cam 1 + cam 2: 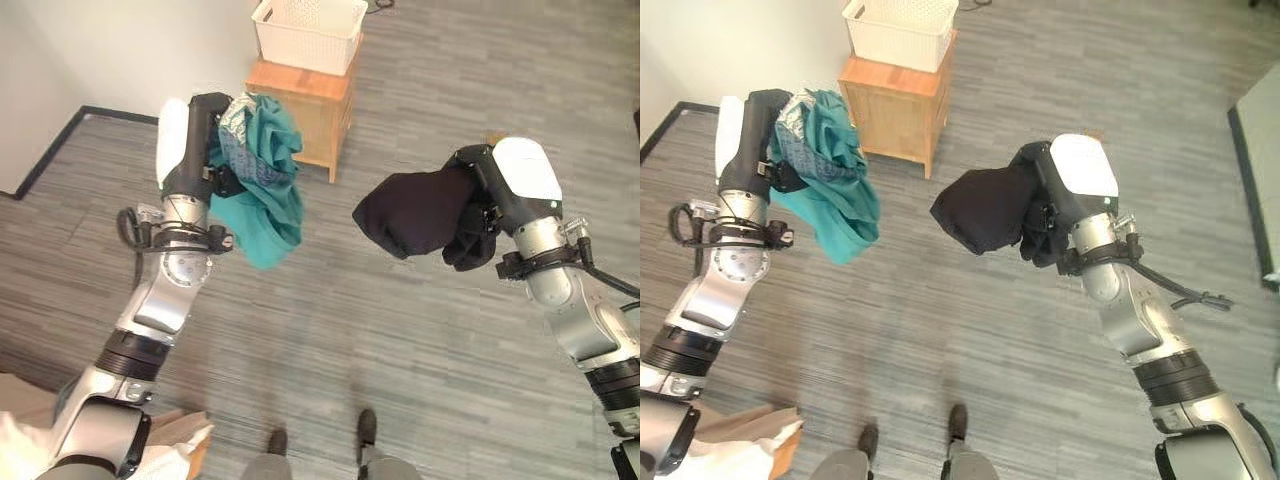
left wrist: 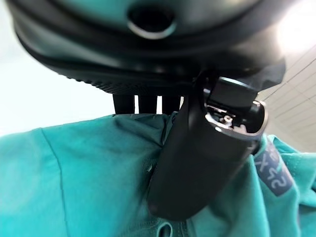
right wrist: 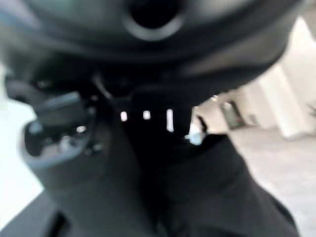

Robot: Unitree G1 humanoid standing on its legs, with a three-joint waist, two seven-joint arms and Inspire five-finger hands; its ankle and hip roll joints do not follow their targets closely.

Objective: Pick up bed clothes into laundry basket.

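Floor: grey plank flooring under everything; both garments hang above it, well short of the goal.
Wooden stand: a small cabinet ahead of the robot, carrying the basket.
Laundry basket: white, perforated, open at the top, standing on the wooden stand; no clothing shows inside it.
Teal garment: bunched against the left hand, a long loose fold drooping below it; nearer the basket than the dark one.
Black garment: wadded in the right hand, held out in the air, well apart from the basket.
Left hand: thumb and fingers curled over the teal cloth, pinching it.
Right hand: wrapped around the black cloth, fingers buried in the folds.
Risk: the teal garment's hanging fold may catch on the basket rim or the stand's edge and drape outside; either bundle, gripped only by a pinch of cloth, could slide out onto the floor during the reach.
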